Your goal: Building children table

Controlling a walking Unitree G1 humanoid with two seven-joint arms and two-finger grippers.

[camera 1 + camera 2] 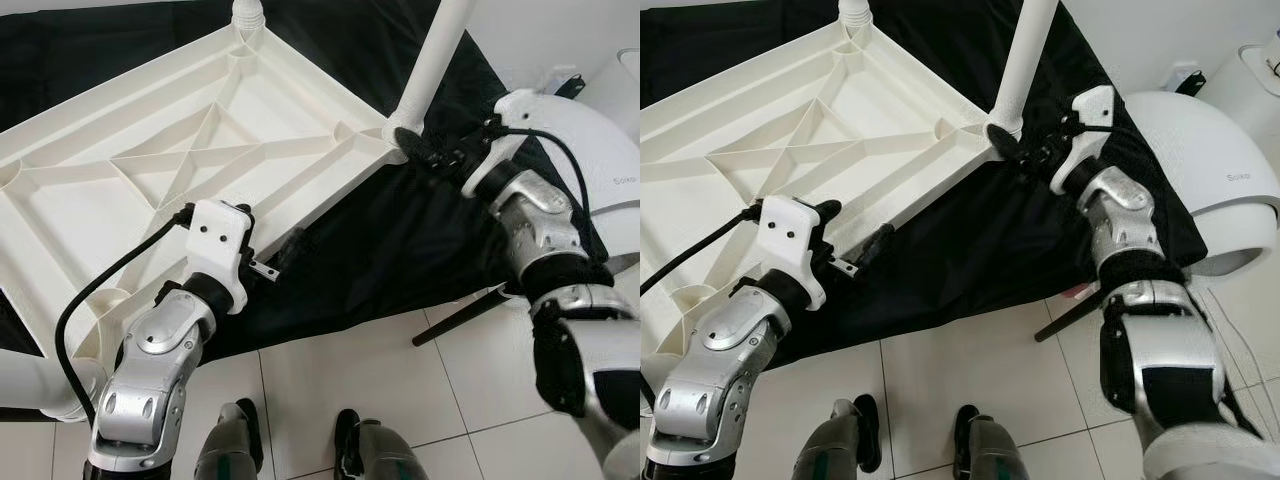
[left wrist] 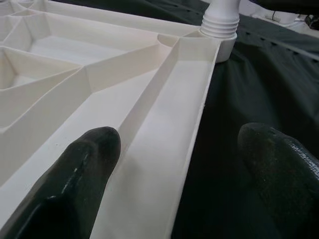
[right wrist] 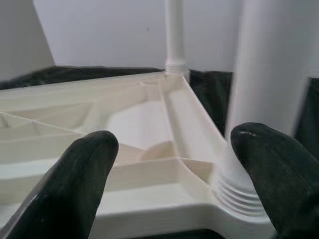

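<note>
So we're mid leg-fitting here, by the look of it. Closest in, the left end effector (image 1: 262, 262) is spread wide and straddling the near rim of the upside-down white tabletop (image 1: 150, 170), one finger (image 2: 79, 174) over the ribbed underside and the other over the black cloth (image 1: 400, 250) it all lies on, not pinching anything. My guess is it's there to steady the slab. Further out, the right end effector (image 1: 1025, 150) is also spread, sitting right at the base of the leg (image 1: 1025, 60) that stands in the corner socket just ahead of it, with one finger (image 3: 271, 174) beside the threaded collar. Beyond that, a second leg (image 3: 174, 35) is already up in the far corner. Next move, I'd say: close on the near leg low down and twist or press it home while the left holds the rim from sliding.
</note>
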